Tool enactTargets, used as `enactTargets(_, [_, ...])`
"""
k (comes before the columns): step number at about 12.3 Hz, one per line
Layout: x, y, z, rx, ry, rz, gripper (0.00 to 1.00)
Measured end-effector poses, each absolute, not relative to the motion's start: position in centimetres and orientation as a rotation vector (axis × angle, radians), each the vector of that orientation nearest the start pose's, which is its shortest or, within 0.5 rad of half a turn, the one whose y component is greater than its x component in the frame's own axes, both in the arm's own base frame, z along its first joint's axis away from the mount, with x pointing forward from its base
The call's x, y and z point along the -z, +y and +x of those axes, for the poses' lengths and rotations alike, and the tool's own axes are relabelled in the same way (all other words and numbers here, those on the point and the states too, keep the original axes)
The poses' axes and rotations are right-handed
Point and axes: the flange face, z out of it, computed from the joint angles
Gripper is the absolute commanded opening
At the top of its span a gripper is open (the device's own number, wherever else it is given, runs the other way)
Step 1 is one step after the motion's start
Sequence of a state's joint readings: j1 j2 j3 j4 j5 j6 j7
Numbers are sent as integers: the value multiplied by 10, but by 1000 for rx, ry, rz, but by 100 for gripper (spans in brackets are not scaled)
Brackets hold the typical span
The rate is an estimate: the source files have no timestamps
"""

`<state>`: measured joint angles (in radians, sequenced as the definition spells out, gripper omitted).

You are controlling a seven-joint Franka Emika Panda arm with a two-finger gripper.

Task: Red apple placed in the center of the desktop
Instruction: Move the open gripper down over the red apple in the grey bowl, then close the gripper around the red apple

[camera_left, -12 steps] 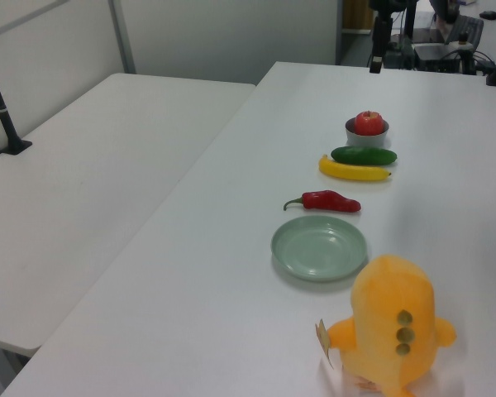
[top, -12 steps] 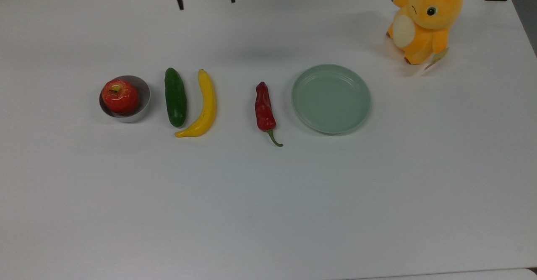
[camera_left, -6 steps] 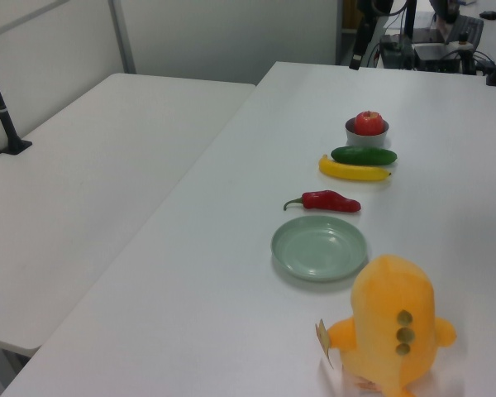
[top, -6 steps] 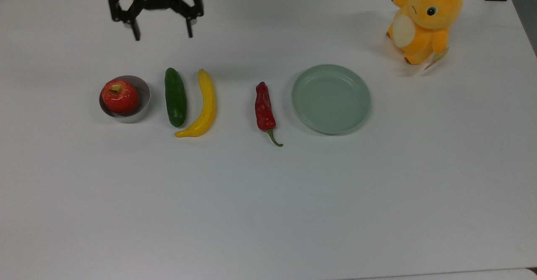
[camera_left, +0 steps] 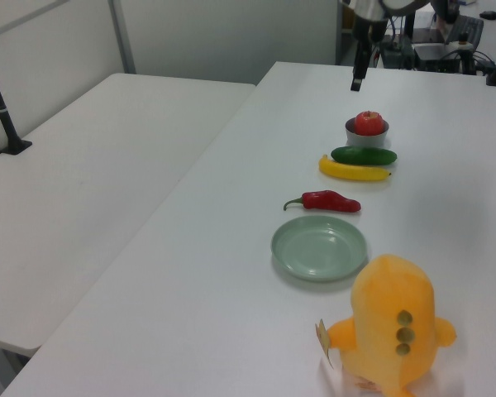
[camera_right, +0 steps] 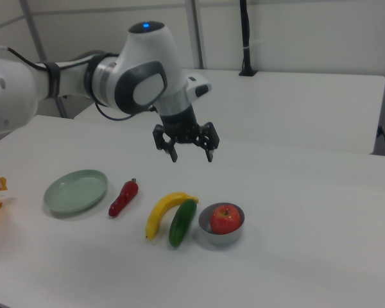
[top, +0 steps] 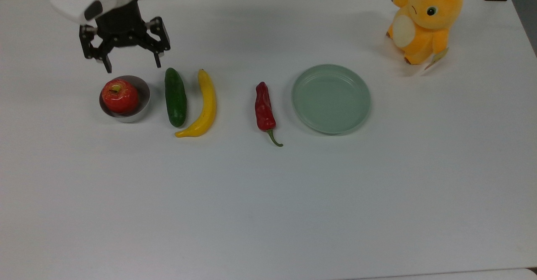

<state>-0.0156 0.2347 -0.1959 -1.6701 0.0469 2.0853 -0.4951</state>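
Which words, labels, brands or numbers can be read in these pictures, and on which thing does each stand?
None can be read.
The tag on the orange plush toy is too small to read.
The red apple, its bowl, the plate and the gripper bear no text.

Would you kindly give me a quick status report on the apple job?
Gripper open, empty, above the table. Apple sits in its small bowl, not yet grasped. Cucumber lies close beside the bowl.
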Motion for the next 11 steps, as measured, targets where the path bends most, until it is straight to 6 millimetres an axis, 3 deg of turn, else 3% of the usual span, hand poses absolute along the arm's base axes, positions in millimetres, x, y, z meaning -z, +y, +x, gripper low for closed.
enactTargets(6, [-429, -159, 638, 104, -526, -3201, 100])
enactTargets(8, [-416, -170, 640, 119, -534, -3227, 100])
enactTargets(11, [-383, -184, 639, 120, -534, -3252, 100])
